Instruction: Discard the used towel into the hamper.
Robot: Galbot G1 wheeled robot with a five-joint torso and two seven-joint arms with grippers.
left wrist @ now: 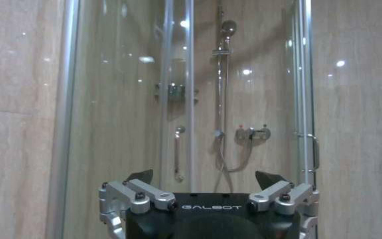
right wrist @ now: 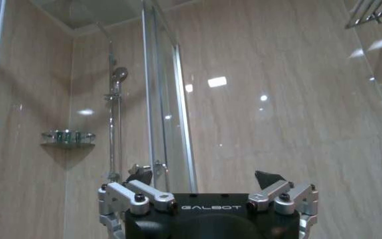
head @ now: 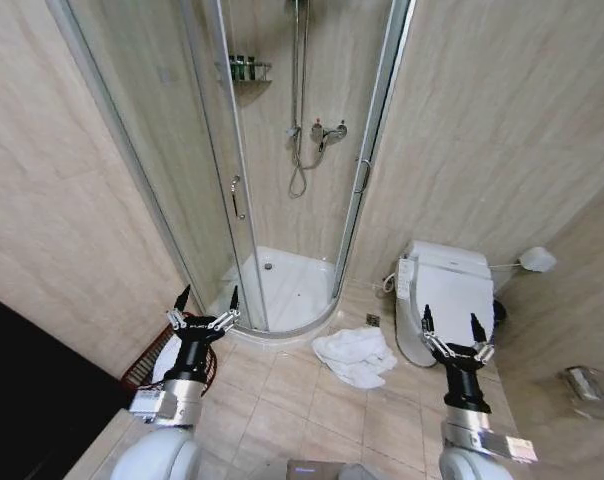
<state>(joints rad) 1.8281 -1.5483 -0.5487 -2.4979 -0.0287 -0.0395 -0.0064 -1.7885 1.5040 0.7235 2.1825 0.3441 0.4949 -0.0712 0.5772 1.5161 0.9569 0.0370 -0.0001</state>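
**Both jaws wide and empty, towel on floor between my arms**

Left to right as I look down:

- Hamper [head: 147, 365]: dark red-brown wire basket, low beside my left arm, mostly hidden behind it. Only part of the rim and weave shows, on the outer side and below my left gripper [head: 208, 300].
- Left gripper: raised, fingers pointing up and forward toward the glass shower enclosure [head: 232, 170]. Jaws spread wide, nothing between them. In the left wrist view the left gripper [left wrist: 204, 181] faces the shower door and hose head-on, fingertips well apart.
- Towel [head: 354, 354]: white, crumpled in a heap on the tiled floor [head: 312, 410]. Sits between my two grippers, nearer the right one, lower than both, just beside the toilet [head: 444, 295] base. Neither gripper touches it. Well apart from the hamper, with my left arm between.
- Right gripper [head: 450, 328]: raised like the left, in front of the toilet. Jaws wide, empty. In the right wrist view the right gripper [right wrist: 204, 181] points at the tiled wall and the shower's glass edge.

Both arms roughly level at the forearm, roughly symmetric, wrists straight.
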